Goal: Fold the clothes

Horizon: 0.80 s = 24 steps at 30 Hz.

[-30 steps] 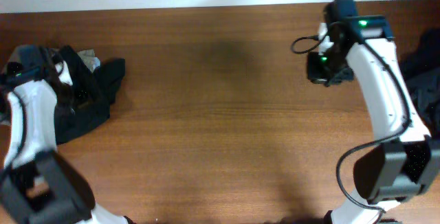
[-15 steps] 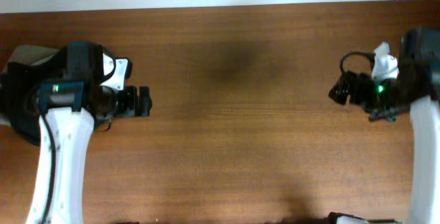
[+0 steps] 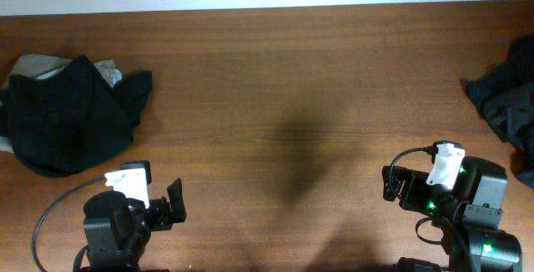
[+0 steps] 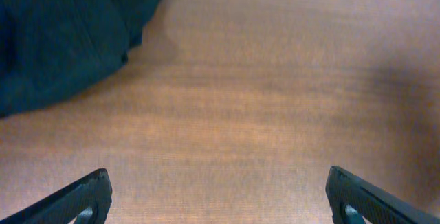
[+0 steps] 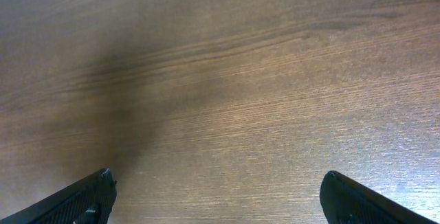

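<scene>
Pulling back is what both arms have done. Half a second ago the left arm reached over the black clothes and the right arm was up by the right side, and now both hang well above the near edge of the table [image 3: 267,97]. The left gripper [image 4: 216,183] is wide open with nothing in it, its two fingers far apart over bare wood. The right gripper [image 5: 216,183] is wide open too and holds nothing. The black clothes [image 3: 67,126] lie in a soft heap at the far left of the table, well apart from both grippers, and no arm covers them now. A bit of pale grey lining [image 3: 107,72] peeks out at the heap's top edge. In the left wrist view the heap fills the top left corner. Another dark heap [image 3: 505,105] lies at the right edge of the table.
</scene>
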Each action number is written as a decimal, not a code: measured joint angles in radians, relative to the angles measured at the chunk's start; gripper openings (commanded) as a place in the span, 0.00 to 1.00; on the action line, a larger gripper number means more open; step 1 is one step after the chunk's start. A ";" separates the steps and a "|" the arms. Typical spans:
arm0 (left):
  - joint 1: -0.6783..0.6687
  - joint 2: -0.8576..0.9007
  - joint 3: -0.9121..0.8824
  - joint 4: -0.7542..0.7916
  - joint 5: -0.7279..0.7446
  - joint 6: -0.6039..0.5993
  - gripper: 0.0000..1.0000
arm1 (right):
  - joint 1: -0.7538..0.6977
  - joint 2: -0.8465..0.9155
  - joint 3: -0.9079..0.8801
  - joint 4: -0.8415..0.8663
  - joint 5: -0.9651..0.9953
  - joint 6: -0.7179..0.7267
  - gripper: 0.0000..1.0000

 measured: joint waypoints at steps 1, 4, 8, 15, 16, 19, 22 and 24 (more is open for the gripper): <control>0.000 0.000 0.000 -0.015 0.000 0.000 0.99 | 0.000 0.013 0.000 0.000 0.000 0.000 0.99; 0.000 0.000 0.000 -0.032 0.000 0.000 0.99 | 0.007 0.046 0.000 0.000 0.000 0.000 0.99; 0.000 0.000 0.000 -0.037 0.000 0.000 0.99 | 0.082 0.114 0.000 0.001 0.003 0.000 0.99; 0.000 0.000 0.000 -0.037 0.000 0.000 0.99 | 0.087 0.329 0.000 0.012 0.029 0.000 0.99; 0.000 0.000 0.000 -0.037 0.000 0.000 0.99 | 0.087 0.371 -0.001 0.046 0.034 0.002 0.99; 0.000 -0.002 0.000 -0.038 0.000 0.000 0.99 | 0.088 0.433 -0.005 0.191 0.030 0.000 0.99; 0.000 -0.002 0.000 -0.039 0.000 0.000 0.99 | 0.089 0.430 -0.005 0.261 0.013 -0.021 0.99; 0.000 -0.002 0.000 -0.039 0.000 0.000 0.99 | 0.089 0.385 -0.006 0.272 -0.001 -0.071 0.99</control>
